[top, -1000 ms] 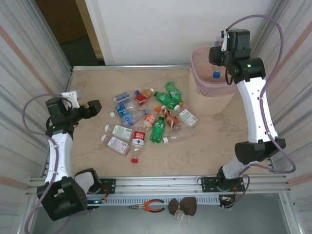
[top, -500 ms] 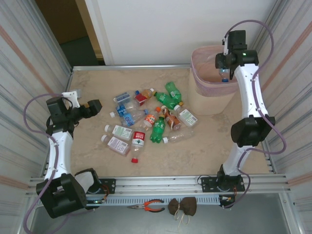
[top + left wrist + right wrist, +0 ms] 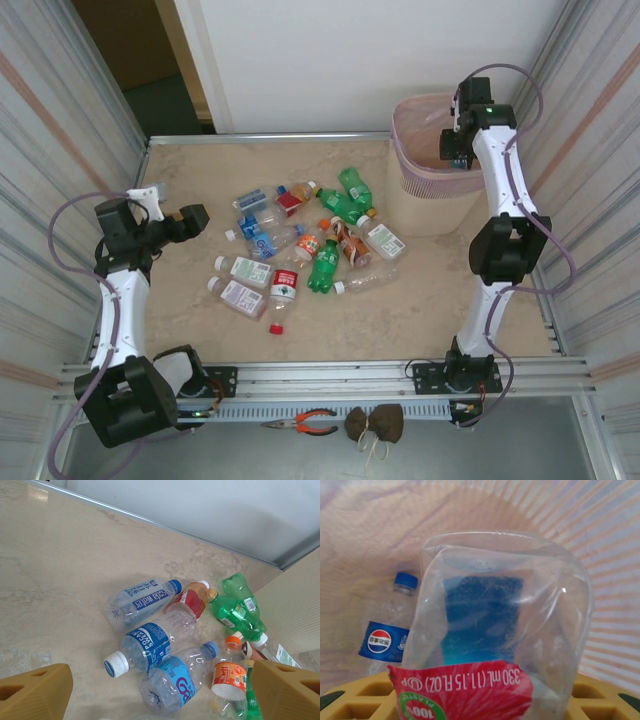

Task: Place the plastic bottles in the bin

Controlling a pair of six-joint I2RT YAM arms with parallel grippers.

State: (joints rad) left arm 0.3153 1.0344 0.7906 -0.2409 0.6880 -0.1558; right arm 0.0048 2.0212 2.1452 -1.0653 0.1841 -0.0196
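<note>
Several plastic bottles [image 3: 310,245] lie in a loose pile mid-table, clear and green, with coloured labels. My left gripper [image 3: 195,220] hovers open to the left of the pile. In the left wrist view its fingers [image 3: 32,692] frame a white-capped blue-label bottle [image 3: 150,647] and a light-blue-label bottle [image 3: 177,680]. The pale pink bin [image 3: 430,205] stands at the far right. My right gripper [image 3: 458,150] is over the bin's mouth, shut on a clear bottle with a red label [image 3: 500,630]. Below it, a blue-capped bottle [image 3: 387,635] lies inside the bin [image 3: 370,540].
Pale striped curtains close in the table on the left and right, and a white wall stands behind. Pliers [image 3: 305,422] and a brown cloth lump [image 3: 375,422] lie on the near rail, off the table surface. Bare tabletop lies between the left gripper and the pile.
The right arm has swung its wrist further over the bin and tipped the held bottle down into its mouth. The left arm has stayed where it was.
</note>
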